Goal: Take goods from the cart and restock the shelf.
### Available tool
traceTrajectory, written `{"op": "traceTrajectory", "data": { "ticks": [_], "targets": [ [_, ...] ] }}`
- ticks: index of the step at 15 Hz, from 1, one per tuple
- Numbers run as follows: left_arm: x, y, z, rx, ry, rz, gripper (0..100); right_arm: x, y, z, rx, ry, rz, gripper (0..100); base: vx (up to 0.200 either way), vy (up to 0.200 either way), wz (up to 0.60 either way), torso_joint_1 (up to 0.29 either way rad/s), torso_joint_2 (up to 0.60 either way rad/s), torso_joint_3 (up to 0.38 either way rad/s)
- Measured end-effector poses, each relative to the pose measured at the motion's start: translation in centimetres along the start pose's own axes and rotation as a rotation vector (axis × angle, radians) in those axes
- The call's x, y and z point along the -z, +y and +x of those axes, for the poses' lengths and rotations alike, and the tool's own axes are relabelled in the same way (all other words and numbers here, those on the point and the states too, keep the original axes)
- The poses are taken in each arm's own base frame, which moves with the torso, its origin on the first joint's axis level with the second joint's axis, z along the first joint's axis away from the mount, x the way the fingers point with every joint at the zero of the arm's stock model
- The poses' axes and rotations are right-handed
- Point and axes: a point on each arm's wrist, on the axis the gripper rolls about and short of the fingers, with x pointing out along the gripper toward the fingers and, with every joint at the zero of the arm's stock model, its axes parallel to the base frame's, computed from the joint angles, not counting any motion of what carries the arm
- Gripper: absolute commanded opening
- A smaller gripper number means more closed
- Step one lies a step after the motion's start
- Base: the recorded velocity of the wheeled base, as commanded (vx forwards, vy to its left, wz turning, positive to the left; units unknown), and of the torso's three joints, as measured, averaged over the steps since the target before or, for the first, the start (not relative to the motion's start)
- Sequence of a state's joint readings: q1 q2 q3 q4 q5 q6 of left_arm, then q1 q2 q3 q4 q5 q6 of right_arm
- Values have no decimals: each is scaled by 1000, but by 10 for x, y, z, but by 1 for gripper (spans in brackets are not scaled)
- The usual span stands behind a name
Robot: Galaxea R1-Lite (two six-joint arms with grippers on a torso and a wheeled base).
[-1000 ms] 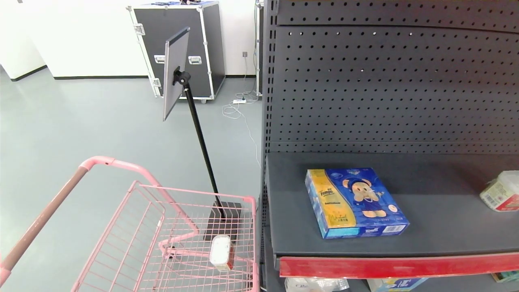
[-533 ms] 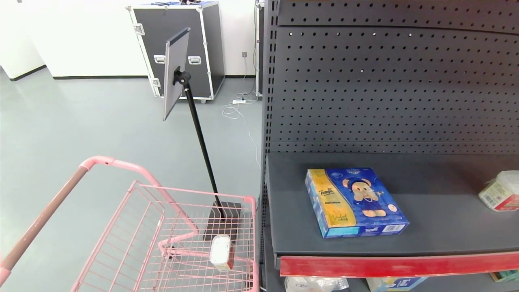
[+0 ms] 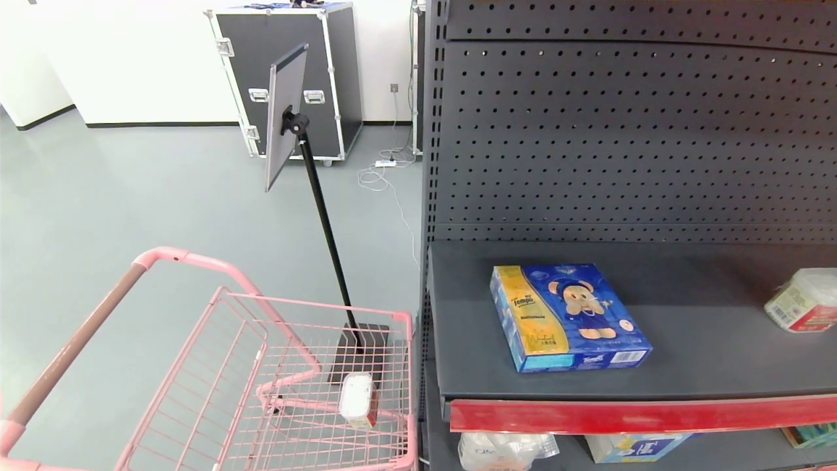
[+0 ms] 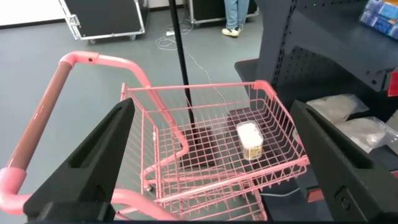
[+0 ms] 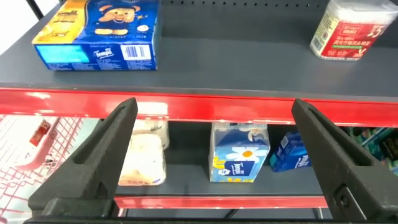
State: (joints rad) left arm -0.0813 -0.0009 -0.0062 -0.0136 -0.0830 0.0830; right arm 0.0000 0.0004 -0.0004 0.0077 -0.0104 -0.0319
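Left gripper point(image 4: 212, 104), fingers spread, faces the cart point(image 4: 93, 60) holding one jar point(image 4: 250, 140). Right gripper point(image 5: 214, 102), likewise spread, faces the lower-shelf tissue pack point(image 5: 239, 154).

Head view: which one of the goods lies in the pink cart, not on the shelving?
The small white-topped packet, alone in the pink cart. The blue tissue box and the white tub sit on the grey shelf.

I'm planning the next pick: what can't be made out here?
Pack in the cart: contents unreadable, too small in head and left wrist views.
White tub: cut off by the head view's right edge.
Lower-shelf goods: head view, mostly hidden under the red shelf edge.
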Motion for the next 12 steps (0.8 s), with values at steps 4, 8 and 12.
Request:
{"op": "traceTrajectory", "data": {
  "ticks": [4, 8, 12],
  "targets": [
    [0, 0, 0, 0, 0, 0, 100, 0, 0, 0, 1, 0, 0, 100, 0, 0, 0, -134, 340, 188],
    [0, 0, 0, 0, 0, 0, 100, 0, 0, 0, 1, 0, 0, 100, 0, 0, 0, -148, 348, 201],
    [0, 0, 0, 0, 1, 0, 100, 0, 0, 0, 2, 0, 0, 100, 0, 0, 0, -140, 353, 201]
  ]
}}
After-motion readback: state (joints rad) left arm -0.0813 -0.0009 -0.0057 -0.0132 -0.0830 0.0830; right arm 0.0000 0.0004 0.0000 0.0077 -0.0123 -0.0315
